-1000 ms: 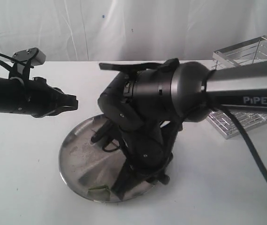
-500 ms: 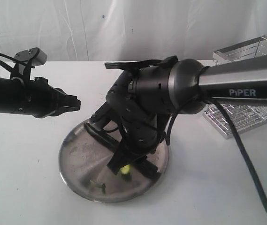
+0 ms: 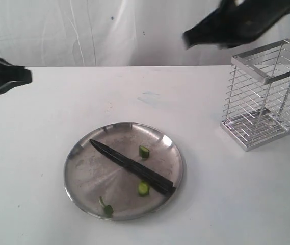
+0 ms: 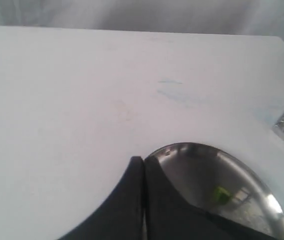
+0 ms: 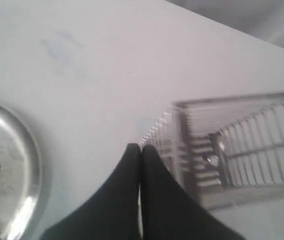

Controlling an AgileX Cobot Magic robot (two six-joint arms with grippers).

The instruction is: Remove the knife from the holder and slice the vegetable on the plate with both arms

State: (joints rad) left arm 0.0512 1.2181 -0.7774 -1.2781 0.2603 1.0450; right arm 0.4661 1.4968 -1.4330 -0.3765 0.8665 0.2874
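You have the knife lying slantwise across the plate, toward the near edge of the bench, three vegetable pieces beside it. Your left gripper hangs toward the bench's left side, jaws pressed together on nothing, well apart from the knife. Your right gripper, likewise closed and empty, hangs high near the holder toward the right rear.

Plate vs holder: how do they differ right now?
The plate is a round, shallow, solid dish lying flat; the holder is a tall square wire-grid basket standing upright. The plate carries the knife and three green vegetable pieces; nothing shows inside the holder. In the exterior view the plate sits near the front middle, the holder apart at the right. Both are shiny metal on the white table.
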